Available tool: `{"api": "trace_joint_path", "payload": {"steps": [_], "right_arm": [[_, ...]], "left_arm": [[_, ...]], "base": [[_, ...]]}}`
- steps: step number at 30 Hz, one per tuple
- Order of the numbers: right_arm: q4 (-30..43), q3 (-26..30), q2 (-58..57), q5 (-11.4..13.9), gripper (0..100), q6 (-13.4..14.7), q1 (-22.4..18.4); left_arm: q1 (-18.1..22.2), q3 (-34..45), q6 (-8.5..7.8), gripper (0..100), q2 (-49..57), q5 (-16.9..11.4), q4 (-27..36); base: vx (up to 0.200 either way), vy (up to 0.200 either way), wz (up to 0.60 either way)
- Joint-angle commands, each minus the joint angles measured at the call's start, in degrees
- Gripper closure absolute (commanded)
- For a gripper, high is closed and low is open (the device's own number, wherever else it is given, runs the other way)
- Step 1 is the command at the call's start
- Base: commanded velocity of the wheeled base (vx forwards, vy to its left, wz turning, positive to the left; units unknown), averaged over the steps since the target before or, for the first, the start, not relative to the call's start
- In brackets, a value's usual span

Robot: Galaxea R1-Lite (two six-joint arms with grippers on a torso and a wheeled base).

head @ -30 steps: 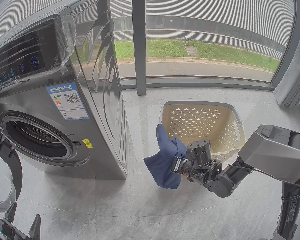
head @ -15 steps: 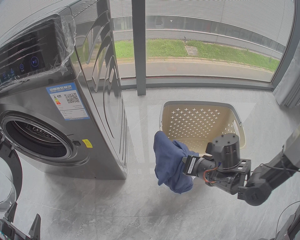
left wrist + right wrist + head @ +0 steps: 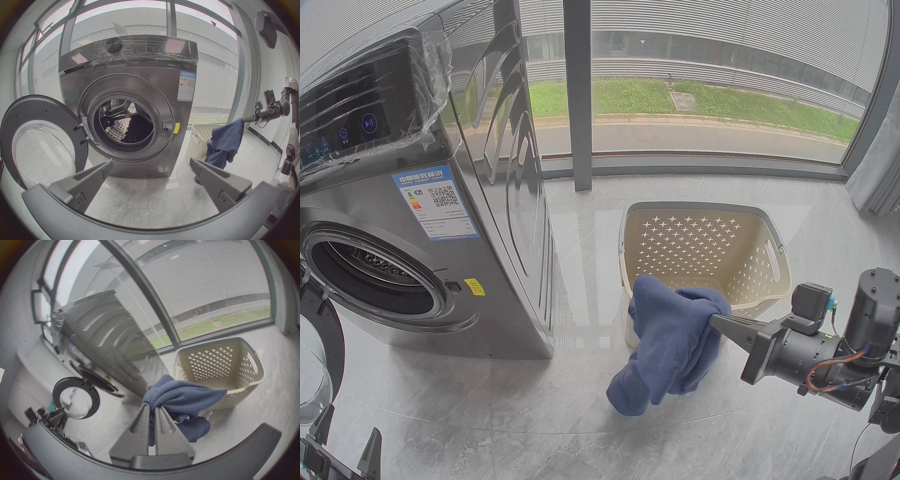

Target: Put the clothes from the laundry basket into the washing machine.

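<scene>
One blue cloth (image 3: pixel 672 340) is out of the laundry basket (image 3: pixel 703 205) and up in the air — the right pincer (image 3: pixel 717 321) has its two fingers pressed tight on a bunch of it near the top. The cloth hangs just in front of the basket's near wall. Its low end dangles close to the floor (image 3: pixel 550 412), and I cannot tell if it touches. It is off to the side of the washing machine (image 3: pixel 425 206), well apart from the round hole (image 3: pixel 375 275) in the front.

The washer's door (image 3: pixel 40 137) stands wide open, so that part is done. Through the hole, in the left wrist view, I see a dark heap (image 3: pixel 137 129) lying low inside. I think it is clothes that are in already, but it is too dim to be sure.

The left pincer (image 3: pixel 150 162) is down low in front of the washer. It faces the hole with its fingers spread far apart and nothing between them.

The parts of the basket I can see look bare inside, though the cloth hides a bit of the near side. So my guess is that the job is nearly over — this blue cloth may be the last one. What is left is to carry it across to the hole, push it in and let go.
</scene>
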State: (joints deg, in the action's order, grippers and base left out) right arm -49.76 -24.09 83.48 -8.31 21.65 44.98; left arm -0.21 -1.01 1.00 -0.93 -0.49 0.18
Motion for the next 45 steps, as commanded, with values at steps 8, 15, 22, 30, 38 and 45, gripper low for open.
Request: {"api": "trace_joint_path", "payload": {"steps": [8,15,22,30,38,45], "right_arm": [[-5.87,4.58,-7.72,3.13,100,-2.05,3.0],[-5.87,5.46,-7.72,3.3,100,-3.28,3.0],[-5.87,5.54,-7.63,3.74,100,-3.11,3.18],[-7.54,5.54,-7.46,4.18,100,-3.28,4.41],[-8.6,5.54,-7.1,5.33,100,-3.81,4.85],[-10.36,5.28,-6.84,5.33,100,-3.98,4.94]], "left_arm": [[-0.06,0.84,-0.03,0,0.84,-0.04,0.08],[-0.06,0.84,-0.03,0,0.84,-0.04,-0.01],[-0.06,0.84,-0.03,0,0.84,-0.04,-0.01],[-0.06,0.84,-0.03,0,0.84,-0.04,-0.01],[-0.06,0.84,-0.12,0,0.84,-0.04,-0.01],[-0.06,0.84,-0.12,0,0.84,-0.04,-0.01]], "base": [[0.0,0.0,0.0],[-0.143,0.0,0.0],[-0.2,0.0,0.0],[-0.15,0.0,0.0],[0.0,0.0,0.0],[0.0,0.171,0.0]]}}
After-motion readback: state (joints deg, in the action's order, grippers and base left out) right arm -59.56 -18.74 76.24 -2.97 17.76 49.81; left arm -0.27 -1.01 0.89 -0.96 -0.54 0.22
